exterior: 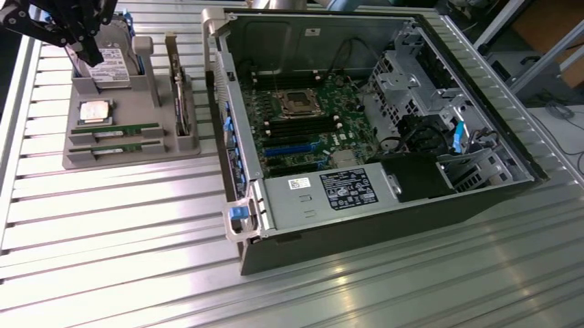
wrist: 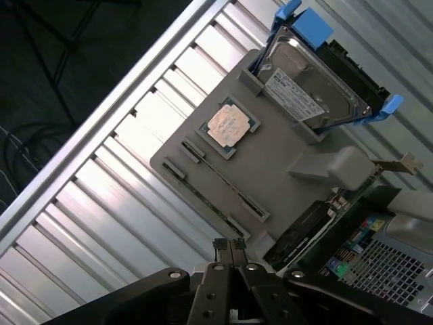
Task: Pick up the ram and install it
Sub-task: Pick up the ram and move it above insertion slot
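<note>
**Hand** (exterior: pixel 89 58) (wrist: pixel 229 247): black, two fingers pressed together at the tips and holding nothing. The wrist view gives the closed tips plainly. The exterior view places the hand above the hard drive end of the tray, clear of everything.

**Hard drive** (exterior: pixel 111 58) (wrist: pixel 308 88): silver with a white label, propped upright in the tray. The wrist view adds its blue carrier.

**Tray** (exterior: pixel 128 160) (wrist: pixel 284 156): grey holder lying flat on the worktop, at the exterior view's left.

**Processor chip** (exterior: pixel 96 110) (wrist: pixel 228 126): square and silver, flat in its recess between the hard drive and the ram.

**Ram** (exterior: pixel 116 128) (wrist: pixel 221 179): two long green sticks on edge in parallel slots at the tray's near end, well apart from the hand. The exterior view shows their labelled faces; the wrist view shows them edge-on as thin lines.

**Card** (exterior: pixel 180 102): stands upright along the tray's side nearest the case.

**Computer case** (exterior: pixel 365 225): lying open just beside the tray. The exterior view shows the motherboard (exterior: pixel 292 130) and the power supply (exterior: pixel 319 191) inside.

**Worktop** (exterior: pixel 137 239) (wrist: pixel 135 203): ribbed metal.
</note>
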Action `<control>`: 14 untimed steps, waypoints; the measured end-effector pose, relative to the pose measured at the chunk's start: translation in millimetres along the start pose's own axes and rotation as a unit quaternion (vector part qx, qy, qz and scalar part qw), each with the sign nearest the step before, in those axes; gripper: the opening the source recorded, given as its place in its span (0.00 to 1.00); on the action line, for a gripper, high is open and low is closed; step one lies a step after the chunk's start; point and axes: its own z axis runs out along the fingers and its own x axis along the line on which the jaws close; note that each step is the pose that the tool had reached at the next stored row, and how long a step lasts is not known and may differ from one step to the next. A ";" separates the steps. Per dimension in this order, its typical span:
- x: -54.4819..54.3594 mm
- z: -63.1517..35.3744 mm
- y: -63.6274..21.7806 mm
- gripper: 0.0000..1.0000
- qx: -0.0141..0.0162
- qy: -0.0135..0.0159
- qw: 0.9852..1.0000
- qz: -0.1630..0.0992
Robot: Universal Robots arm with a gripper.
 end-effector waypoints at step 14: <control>0.0 0.1 0.0 0.11 -0.002 0.002 0.998 -0.062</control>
